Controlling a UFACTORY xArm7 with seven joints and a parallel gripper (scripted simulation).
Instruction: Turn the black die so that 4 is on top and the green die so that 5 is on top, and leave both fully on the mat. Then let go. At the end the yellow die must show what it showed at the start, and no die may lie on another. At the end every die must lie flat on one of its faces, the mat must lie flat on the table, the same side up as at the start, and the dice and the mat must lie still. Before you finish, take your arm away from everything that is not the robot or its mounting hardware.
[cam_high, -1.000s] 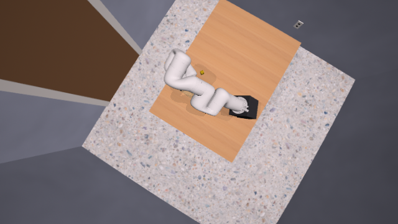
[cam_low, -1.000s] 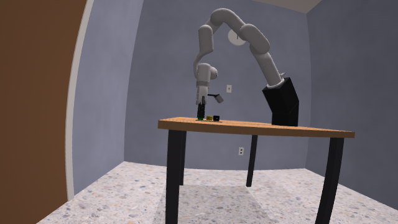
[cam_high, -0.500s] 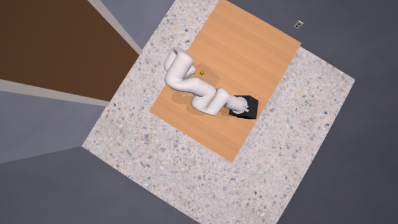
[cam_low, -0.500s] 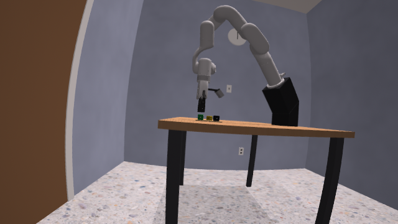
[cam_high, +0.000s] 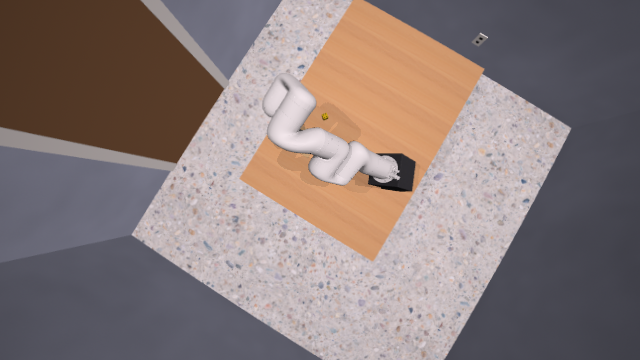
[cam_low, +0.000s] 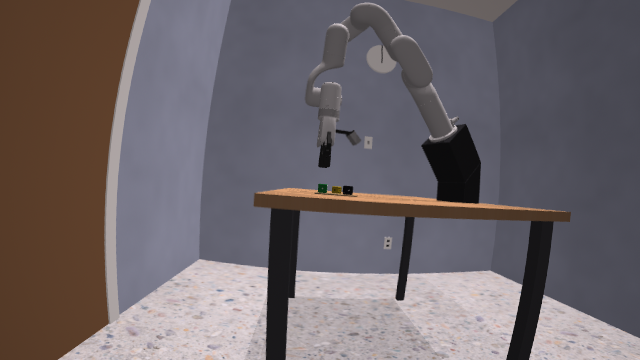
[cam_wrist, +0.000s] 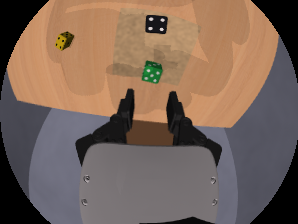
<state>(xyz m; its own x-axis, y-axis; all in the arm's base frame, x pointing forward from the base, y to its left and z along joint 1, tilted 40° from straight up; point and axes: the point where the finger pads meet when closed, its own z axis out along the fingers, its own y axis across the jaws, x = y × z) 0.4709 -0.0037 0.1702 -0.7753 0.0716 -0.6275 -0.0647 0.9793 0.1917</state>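
Two dice, one black (cam_low: 348, 190) (cam_wrist: 156, 24) and one green (cam_low: 322, 188) (cam_wrist: 152, 72), are carried by the mat (cam_wrist: 130, 42); one yellow die (cam_high: 325, 116) (cam_low: 336, 190) (cam_wrist: 64, 40) is seen beside it. Above the mat, the pincer (cam_low: 324, 166) (cam_wrist: 151, 98) is held about half open, with nothing gripped.

Dice and mat on our table

On our wooden table (cam_high: 400, 75) (cam_low: 415, 202) (cam_wrist: 35, 75) we see the mat (cam_wrist: 132, 50) lying flat, our landmark. The black die (cam_low: 348, 190) (cam_wrist: 156, 24) and green die (cam_low: 322, 188) (cam_wrist: 152, 73) rest on it; the yellow die (cam_high: 325, 116) (cam_low: 336, 190) (cam_wrist: 64, 40) lies beside it, apart, directly on the wood.
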